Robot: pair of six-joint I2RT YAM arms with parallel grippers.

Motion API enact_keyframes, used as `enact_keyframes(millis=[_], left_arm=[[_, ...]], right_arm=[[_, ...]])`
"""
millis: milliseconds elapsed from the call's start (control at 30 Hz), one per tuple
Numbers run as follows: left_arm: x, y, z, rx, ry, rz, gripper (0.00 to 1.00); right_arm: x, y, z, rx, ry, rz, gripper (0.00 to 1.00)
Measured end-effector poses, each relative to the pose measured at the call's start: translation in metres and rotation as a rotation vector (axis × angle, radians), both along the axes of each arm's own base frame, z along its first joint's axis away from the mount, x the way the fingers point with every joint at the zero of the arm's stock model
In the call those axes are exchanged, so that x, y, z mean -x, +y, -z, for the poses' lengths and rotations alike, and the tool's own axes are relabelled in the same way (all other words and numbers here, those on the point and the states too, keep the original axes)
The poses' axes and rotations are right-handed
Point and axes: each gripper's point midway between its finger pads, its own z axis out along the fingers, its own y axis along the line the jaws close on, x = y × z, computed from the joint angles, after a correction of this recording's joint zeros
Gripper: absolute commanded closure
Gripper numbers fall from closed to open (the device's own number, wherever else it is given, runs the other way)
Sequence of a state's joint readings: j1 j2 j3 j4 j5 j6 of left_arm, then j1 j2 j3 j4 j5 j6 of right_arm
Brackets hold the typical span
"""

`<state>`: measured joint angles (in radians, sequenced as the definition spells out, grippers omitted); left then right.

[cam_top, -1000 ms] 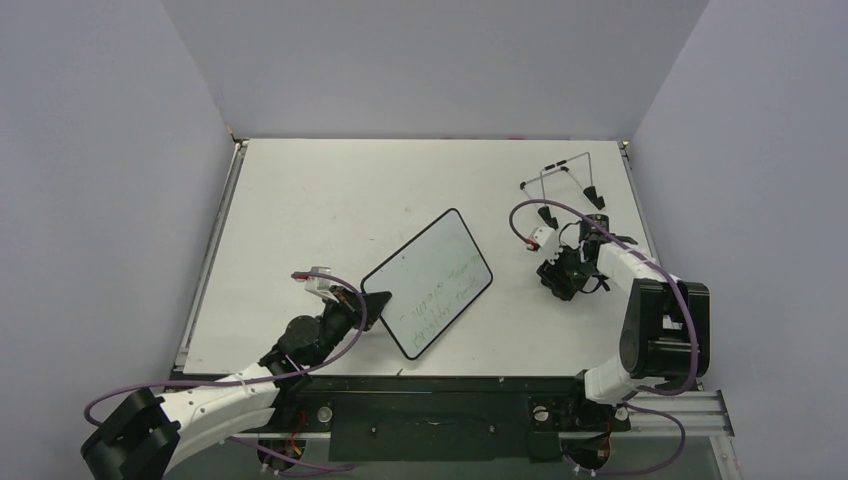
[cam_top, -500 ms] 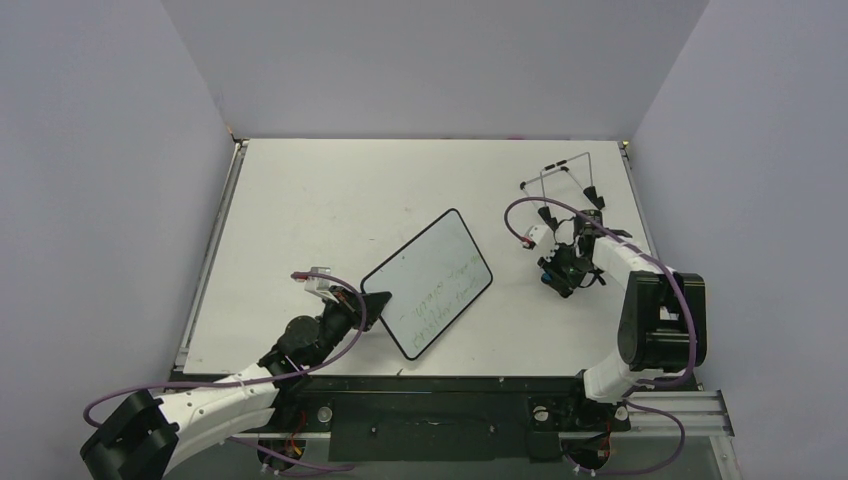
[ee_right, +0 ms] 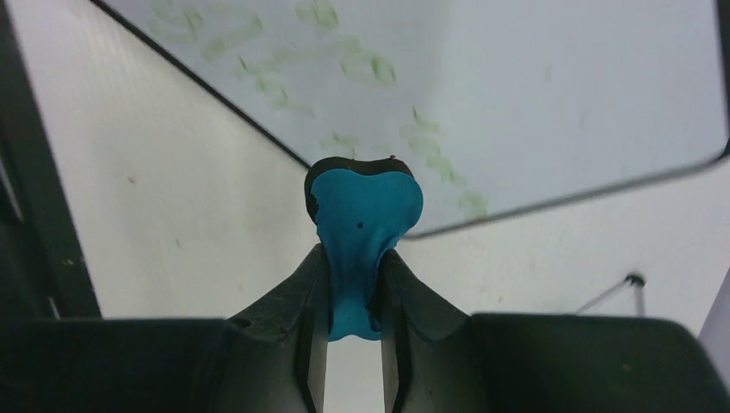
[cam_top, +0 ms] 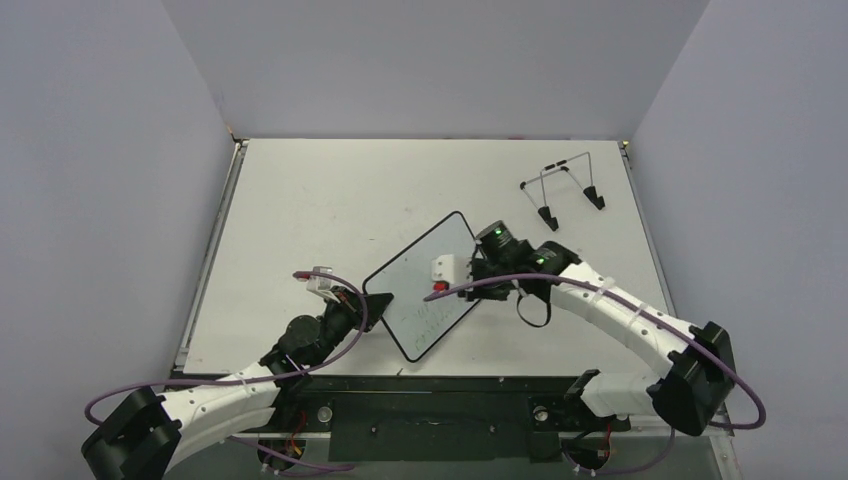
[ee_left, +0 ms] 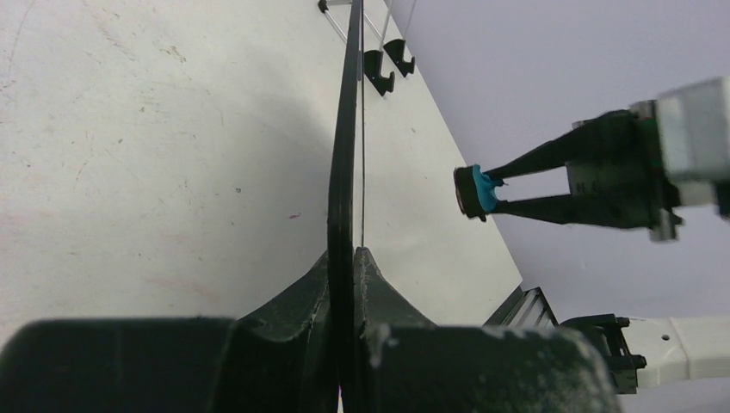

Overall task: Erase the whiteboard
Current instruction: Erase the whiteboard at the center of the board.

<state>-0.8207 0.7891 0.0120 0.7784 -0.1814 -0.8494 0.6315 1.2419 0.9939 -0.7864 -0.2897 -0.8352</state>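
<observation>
Green handwriting covered the whiteboard (cam_top: 412, 305), so no erasing showed. My left tool (ee_left: 349, 258) clamped its near edge, tilting it up over the surface (cam_top: 300, 200); my right tool (ee_right: 355, 258) gripped the blue eraser (ee_right: 361, 202) just off its face. All wiping remained.

The left arm (cam_top: 215, 395) and right arm (cam_top: 620, 310) are white shells between black joints, each trailing a looping purple cable (cam_top: 470, 287). Small green lights (cam_top: 497, 232) glow on the right wrist. The left tool (ee_left: 349, 258) and right tool (ee_right: 353, 284) have matte black, tapered fingers.
</observation>
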Motion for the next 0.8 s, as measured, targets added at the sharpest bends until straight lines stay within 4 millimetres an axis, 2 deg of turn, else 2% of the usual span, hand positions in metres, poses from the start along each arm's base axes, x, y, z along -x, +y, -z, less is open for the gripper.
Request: enact_keyframes(millis=[100,200,467,800], left_arm=[[0.001,-0.001,0.000,0.003,0.002,0.010,1.00],[0.002,-0.002,-0.001,0.005,0.000,0.018,1.00],[0.004,-0.003,-0.001,0.008,0.003,0.026,1.00],[0.002,-0.003,0.002,0.035,0.040,0.012,1.00]], right_arm=[[0.021,0.061,-0.014,0.031,-0.005,-0.110,1.00],[0.028,0.102,-0.013,0.039,0.007,-0.125,1.00],[0.055,0.129,0.017,0.130,0.026,-0.132,1.00],[0.079,0.141,0.028,0.218,-0.163,-0.203,1.00]])
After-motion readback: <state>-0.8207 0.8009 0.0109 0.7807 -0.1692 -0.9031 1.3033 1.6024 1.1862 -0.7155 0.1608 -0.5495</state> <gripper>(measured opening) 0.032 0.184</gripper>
